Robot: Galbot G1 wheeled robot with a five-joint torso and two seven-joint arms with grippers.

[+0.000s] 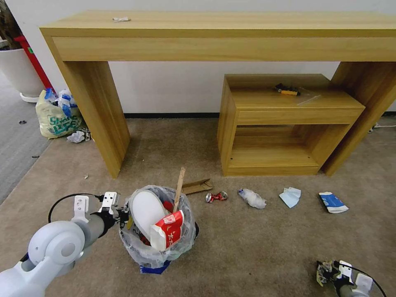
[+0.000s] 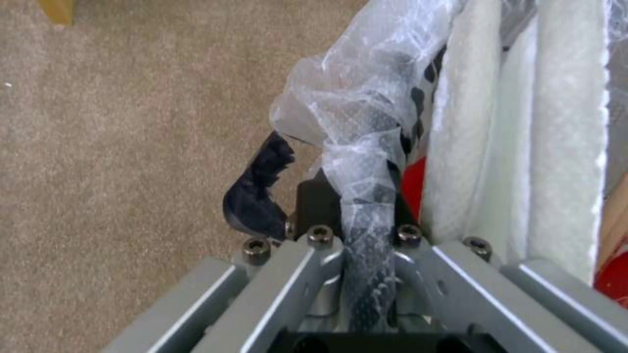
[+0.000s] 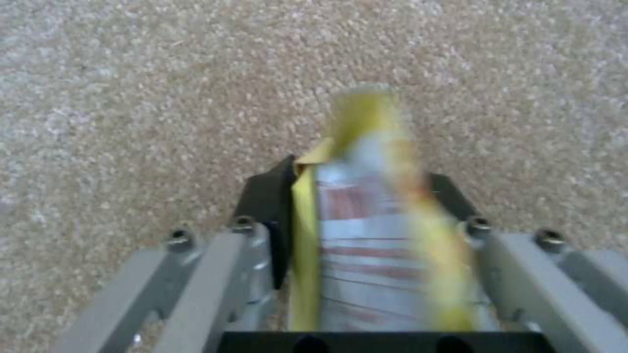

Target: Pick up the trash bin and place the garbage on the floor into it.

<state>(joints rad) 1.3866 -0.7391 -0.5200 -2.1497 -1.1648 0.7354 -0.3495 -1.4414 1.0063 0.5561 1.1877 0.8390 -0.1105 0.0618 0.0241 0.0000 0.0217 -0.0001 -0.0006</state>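
The trash bin (image 1: 156, 243), lined with a crinkly clear bag and blue at its base, stands on the carpet at front left. It holds a white slipper (image 1: 144, 210), a red wrapper (image 1: 170, 231) and a wood stick (image 1: 179, 183). My left gripper (image 1: 123, 216) is shut on the bin's left rim; the left wrist view shows the bag-covered rim (image 2: 360, 162) pinched between the fingers, beside white slippers (image 2: 484, 122). On the floor behind lie a cardboard piece (image 1: 197, 186), a crushed red can (image 1: 216, 196), clear plastic (image 1: 252, 198), a pale-blue tissue (image 1: 290, 196) and a blue-white packet (image 1: 333, 202). My right gripper (image 1: 326, 272), low at front right, is closing on a yellow-and-silver wrapper (image 3: 366, 206).
A long wooden table (image 1: 222, 33) spans the back, its left leg (image 1: 99, 115) near the bin. A low wooden shelf (image 1: 284, 123) stands under its right side. A yellowish shopping bag (image 1: 55, 117) and a white planter (image 1: 20, 70) sit far left. Open carpet lies between bin and right gripper.
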